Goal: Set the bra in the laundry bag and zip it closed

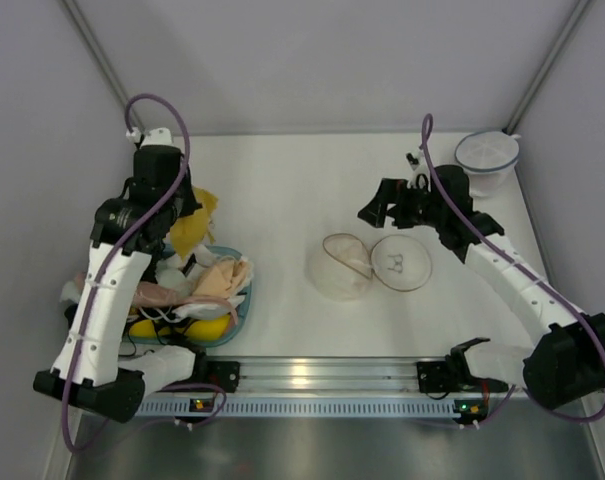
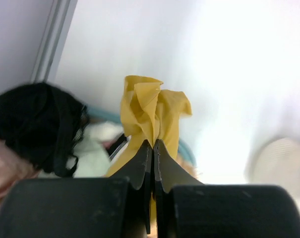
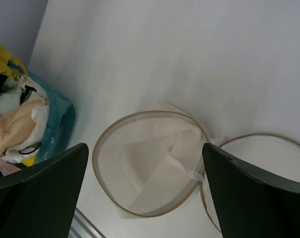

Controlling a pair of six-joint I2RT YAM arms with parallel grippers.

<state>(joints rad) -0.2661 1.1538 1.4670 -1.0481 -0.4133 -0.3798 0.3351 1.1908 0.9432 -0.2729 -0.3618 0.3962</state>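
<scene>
In the lower left of the top view, closest to the arm bases, sits a teal tub (image 1: 244, 300) piled high with soft clothes. A peach garment (image 1: 222, 278) lies crumpled on top. The left wrist view shows a black lacy one (image 2: 35, 124) at its left edge.

Just above the pile, the left claw (image 2: 153, 144) is pinched tight on the yellow bra (image 2: 152, 111). A thin fold of the cloth sticks up past the tips like a little flag. The rest of the bra hangs down toward the tub, and I cannot tell if it is free of the other clothes.

The job now looks like lifting the bra out and taking it to the bag. It is best to go straight up and slowly, because floppy cloth and straps can catch on the pile and drag other clothes along. Only a small fold is held, so a quick swing might shake it loose.

In the middle of the bench (image 1: 282, 180) lies the laundry bag (image 1: 344, 268), unzipped and open. It is round, made of see-through white net, with a tan rim. One half sits up like a bowl and the flat lid lies beside it, joined at one edge. Aim for the bowl half.

The right claw (image 1: 382, 205) hangs over the bag, spread wide and holding nothing.

In the upper right corner stands another round bag (image 1: 487, 155) with a blue rim.
</scene>
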